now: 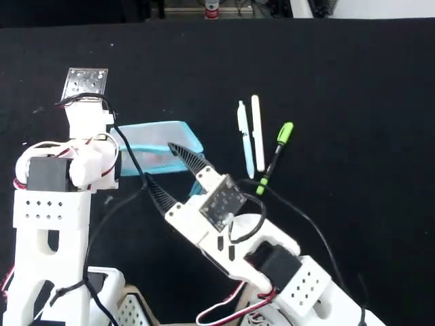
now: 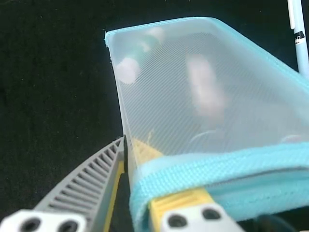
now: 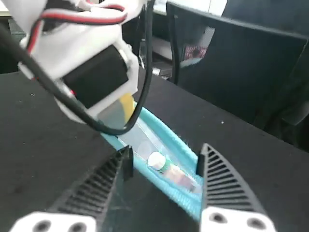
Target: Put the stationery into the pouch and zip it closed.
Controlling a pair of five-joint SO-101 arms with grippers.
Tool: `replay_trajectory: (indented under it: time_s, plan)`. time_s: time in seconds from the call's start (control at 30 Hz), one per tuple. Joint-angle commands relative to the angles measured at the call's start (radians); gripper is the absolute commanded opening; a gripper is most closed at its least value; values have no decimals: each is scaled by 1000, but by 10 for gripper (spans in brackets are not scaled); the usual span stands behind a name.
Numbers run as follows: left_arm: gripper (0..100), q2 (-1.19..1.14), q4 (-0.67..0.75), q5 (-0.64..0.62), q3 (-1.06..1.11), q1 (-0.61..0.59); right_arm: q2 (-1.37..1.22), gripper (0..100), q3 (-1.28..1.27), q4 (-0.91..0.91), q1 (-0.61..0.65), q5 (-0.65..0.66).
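**Pouch clamped at one end, three pens outside it**

The pouch point(image 1: 160, 146) is held up above the black worktop point(image 1: 353, 102), left of its middle. It is a translucent, ribbed, pale-blue sleeve with a woven teal zip band point(image 2: 217, 166) running along its long edge. Through its wall a white-capped piece point(image 3: 156, 160) and a pinkish piece point(image 2: 205, 92) are showing faintly, both already inside.

The left gripper point(image 2: 128, 145) is clenched on the pouch's end nearest the worktop's left edge, with one grey ribbed finger outside the wall and a yellow pad against it. The right gripper point(image 1: 157, 160) is closing, its black fingers point(image 3: 104, 179) about half open and sitting on either side of the pouch's other end; whether they are touching it cannot be told.

A light-blue pen point(image 1: 245, 139), a white pen point(image 1: 257, 132) and a green-capped marker point(image 1: 274, 157) are lying side by side near the worktop's middle, just beyond the pouch on the side facing the right edge. They are lying apart from the pouch and well apart from the far and right edges, with dark worktop stretching between.
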State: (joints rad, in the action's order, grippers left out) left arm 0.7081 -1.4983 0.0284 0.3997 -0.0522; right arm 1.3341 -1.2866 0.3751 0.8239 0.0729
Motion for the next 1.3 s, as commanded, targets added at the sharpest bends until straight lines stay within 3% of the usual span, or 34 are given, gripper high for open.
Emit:
replay_trajectory:
  time_s: [0.0,0.13,0.3,0.43,0.53,0.7,0.8,1.0,1.27]
  plan:
    - [30,-2,-6,-2,4,-1,18,158,134,60,6,-14]
    - [30,-2,-6,-2,4,-1,18,155,321,244,-94,-14]
    - [30,-2,-6,-2,4,-1,18,152,541,526,-379,-14]
    - [30,-2,-6,-2,4,-1,15,152,608,594,-644,-21]
    - [30,-2,-8,-2,4,-1,-5,155,575,629,-747,-54]
    - [30,-2,-8,-2,4,-1,-168,155,507,652,-795,-64]
    - [30,-2,-9,-2,4,-1,-346,155,518,646,-798,-135]
    - [30,-2,-11,-2,4,-1,-730,156,670,652,-801,-285]
    - [30,-2,-11,-2,4,-1,-1092,157,868,663,-822,-342]
